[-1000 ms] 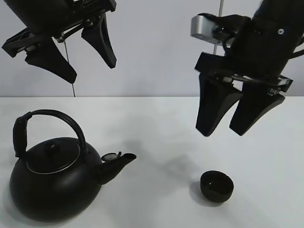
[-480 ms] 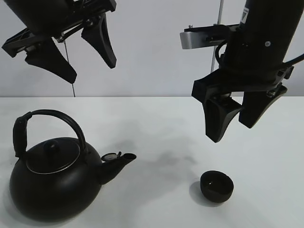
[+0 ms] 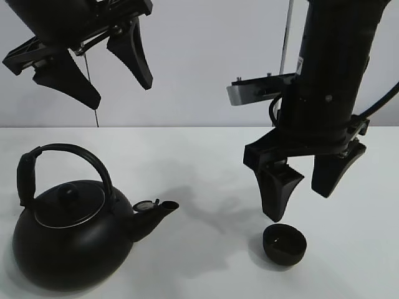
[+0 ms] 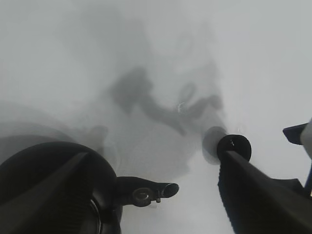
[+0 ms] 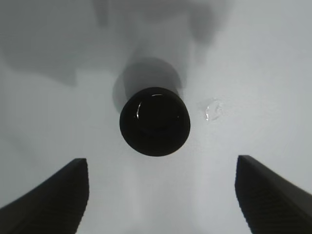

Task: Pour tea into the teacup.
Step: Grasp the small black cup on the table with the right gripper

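Hanging over the matte, bowl-shaped black teacup (image 3: 285,244), right gripper (image 3: 300,205) spreads tapered fingers; left gripper (image 3: 120,93) seems equally splayed

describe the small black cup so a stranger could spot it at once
On the white tabletop, a big round black kettle with an arched handle sits left in the high view. Right of its spout, below the open right gripper, stands the small matte black teacup. It alone is low, bowl-shaped, without handle or spout.
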Controlling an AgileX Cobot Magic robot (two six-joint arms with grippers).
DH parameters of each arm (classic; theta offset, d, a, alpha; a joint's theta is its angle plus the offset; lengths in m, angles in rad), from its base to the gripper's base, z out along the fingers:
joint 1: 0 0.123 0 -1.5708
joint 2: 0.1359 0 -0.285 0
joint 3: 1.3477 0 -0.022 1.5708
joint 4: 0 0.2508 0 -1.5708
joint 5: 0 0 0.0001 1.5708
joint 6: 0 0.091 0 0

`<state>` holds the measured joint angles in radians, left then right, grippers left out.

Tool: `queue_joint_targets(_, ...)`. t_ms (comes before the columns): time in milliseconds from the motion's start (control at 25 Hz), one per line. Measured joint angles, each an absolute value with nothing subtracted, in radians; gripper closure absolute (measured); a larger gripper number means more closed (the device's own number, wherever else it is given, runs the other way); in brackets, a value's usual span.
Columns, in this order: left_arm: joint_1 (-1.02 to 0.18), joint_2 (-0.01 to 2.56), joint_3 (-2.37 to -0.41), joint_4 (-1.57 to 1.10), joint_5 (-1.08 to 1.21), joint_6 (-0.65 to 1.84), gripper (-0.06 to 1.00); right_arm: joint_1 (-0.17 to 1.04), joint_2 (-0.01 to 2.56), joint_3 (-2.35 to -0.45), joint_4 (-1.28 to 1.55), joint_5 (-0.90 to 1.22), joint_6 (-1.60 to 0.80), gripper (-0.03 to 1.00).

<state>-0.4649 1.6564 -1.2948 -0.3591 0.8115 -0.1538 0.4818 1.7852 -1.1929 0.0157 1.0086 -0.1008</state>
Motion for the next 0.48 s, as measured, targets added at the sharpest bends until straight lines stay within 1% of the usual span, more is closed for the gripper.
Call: queue_joint_targets(480, -0.465, 1.656, -1.295, -0.359, 0.811, -0.154, 0.42, 0.482, 1.907, -1.193, 0.052, 0.985, -0.079, 0.40)
